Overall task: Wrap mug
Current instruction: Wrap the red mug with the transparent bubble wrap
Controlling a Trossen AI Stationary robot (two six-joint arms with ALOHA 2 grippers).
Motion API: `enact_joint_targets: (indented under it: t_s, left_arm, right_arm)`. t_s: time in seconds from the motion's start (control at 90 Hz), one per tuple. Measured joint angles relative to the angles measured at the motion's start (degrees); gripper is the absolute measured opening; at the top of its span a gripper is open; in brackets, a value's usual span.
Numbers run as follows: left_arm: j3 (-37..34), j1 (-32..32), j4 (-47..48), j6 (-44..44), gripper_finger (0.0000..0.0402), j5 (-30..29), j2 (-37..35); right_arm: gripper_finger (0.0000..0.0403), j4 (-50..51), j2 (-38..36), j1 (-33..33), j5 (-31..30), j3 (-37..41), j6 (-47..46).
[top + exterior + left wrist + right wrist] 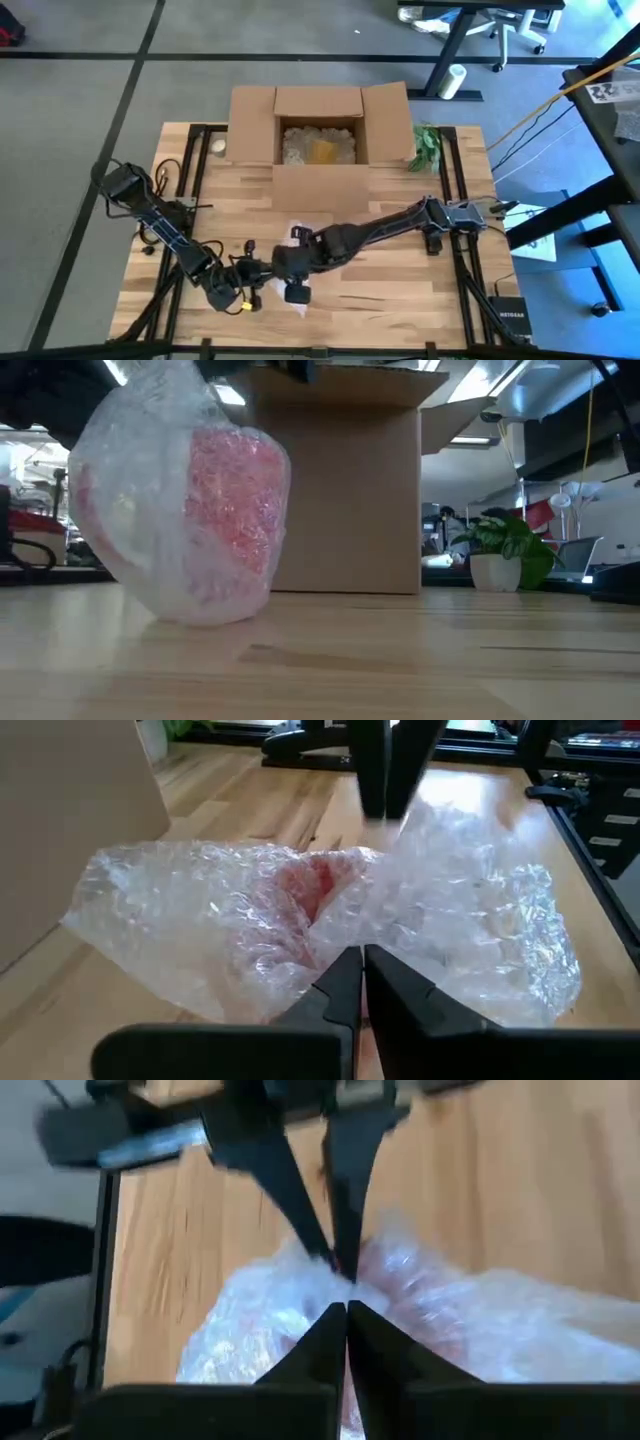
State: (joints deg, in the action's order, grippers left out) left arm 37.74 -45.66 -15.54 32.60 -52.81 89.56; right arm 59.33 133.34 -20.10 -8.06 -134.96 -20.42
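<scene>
Two dark arms meet over the wooden table, near the middle of its front edge. Largest on the table is the open cardboard box, standing at the middle of the back edge with its flaps spread and pale packing material inside. Just beside its right flap, near the back right corner, a small potted plant stands upright in a white pot.

Next in size is the bubble wrap, a crumpled clear bundle gathered around the red mug, whose colour shows through the plastic. In the low view the bundle bulges above the tabletop, its underside touching or just clear of the wood; which, I cannot tell.

At the bundle, the right gripper comes in from the right edge, its fingers closed together and pinching a fold of the wrap at the top. Facing it from the front left corner, the left gripper has its fingers pressed together on the near side of the wrap, clamping the plastic. Both grippers' tips lie very near each other in the right wrist view.
</scene>
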Motion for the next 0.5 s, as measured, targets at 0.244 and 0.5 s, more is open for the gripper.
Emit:
enact_joint_targets:
  t_s: [0.244, 0.5]
  left_arm:
    - [0.0, 0.8, 0.0, 0.0, 0.0, 0.2, 0.0]
    - [0.0, 1.2, -0.1, -1.3, 0.0, 0.2, 0.0]
  right_arm:
    - [0.0, -5.2, 0.1, -2.1, -1.6, 0.0, 2.9]
    - [0.0, -3.1, 2.0, 0.1, 2.7, 4.1, 0.7]
